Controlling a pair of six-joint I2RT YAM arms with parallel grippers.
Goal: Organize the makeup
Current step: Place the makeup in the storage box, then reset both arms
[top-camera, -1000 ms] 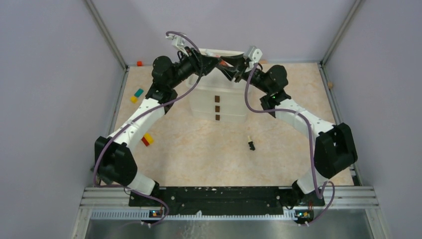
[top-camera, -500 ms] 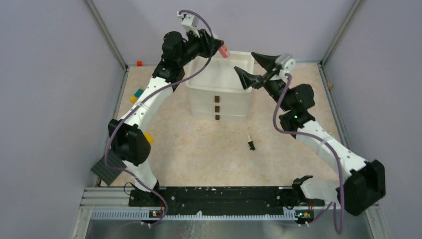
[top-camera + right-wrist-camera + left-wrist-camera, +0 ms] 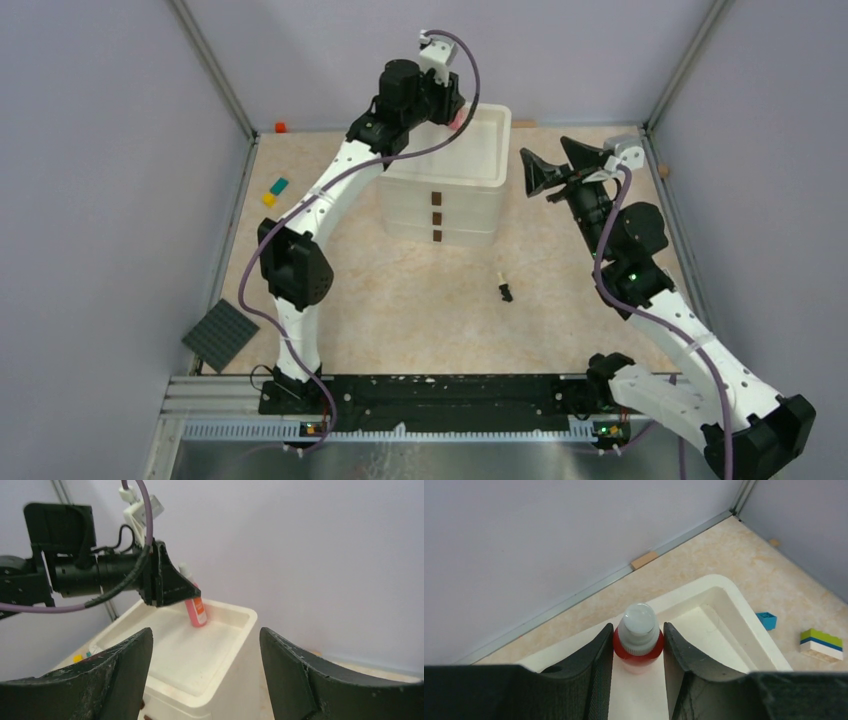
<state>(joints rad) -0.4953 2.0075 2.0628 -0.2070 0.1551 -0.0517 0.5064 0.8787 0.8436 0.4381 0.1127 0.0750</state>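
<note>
My left arm (image 3: 320, 195) rises tall from the lower left to the upper centre of the overhead frame, the left gripper (image 3: 453, 110) pinching a pink spray bottle (image 3: 196, 607) below its cap. My right arm (image 3: 640, 275) bends up the right side, the right gripper (image 3: 546, 166) spread wide, holding nothing

On my screens the spray bottle (image 3: 637, 652) reads pinkish red with an orange label and a translucent white cap, and the drawer box (image 3: 445, 190) is white with three brown handles (image 3: 437, 216). My table (image 3: 400, 300) is marbled beige, the walls (image 3: 100, 200) pale lilac, the arms (image 3: 320, 200) white and black with purple cables (image 3: 476, 72). The studded plate (image 3: 220, 336) is dark grey, two blocks (image 3: 274, 190) are teal and yellow, another block (image 3: 766, 620) is blue, and the striped block (image 3: 821, 643) is green, white and blue.
</note>
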